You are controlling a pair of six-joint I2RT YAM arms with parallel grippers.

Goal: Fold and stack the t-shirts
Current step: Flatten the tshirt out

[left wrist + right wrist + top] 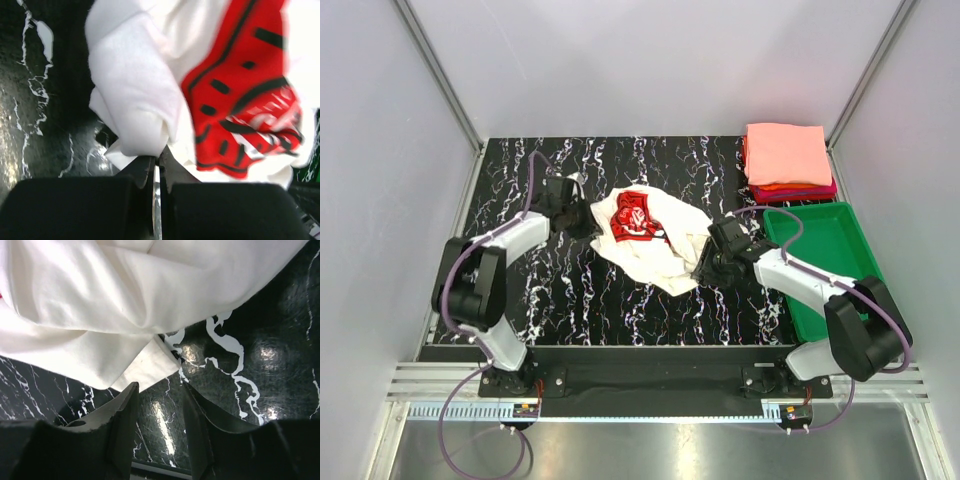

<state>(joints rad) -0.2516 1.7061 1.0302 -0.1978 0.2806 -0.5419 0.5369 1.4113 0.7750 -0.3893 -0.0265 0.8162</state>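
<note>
A cream-white t-shirt [650,240] with a red chest print [636,218] lies crumpled in the middle of the black marbled table. My left gripper [582,216] is at the shirt's left edge. In the left wrist view its jaws are shut [159,160], with a fold of white cloth [135,115] pinched at the tips. My right gripper [706,268] is at the shirt's lower right corner. It stands open [159,392], and the shirt's hem [150,362] lies just beyond its fingertips with only table between them. A stack of folded t-shirts [788,160], salmon-pink on top, sits at the back right.
A green plastic tray [840,290] stands at the right, close to the right arm and in front of the folded stack. White walls with metal posts enclose the table on three sides.
</note>
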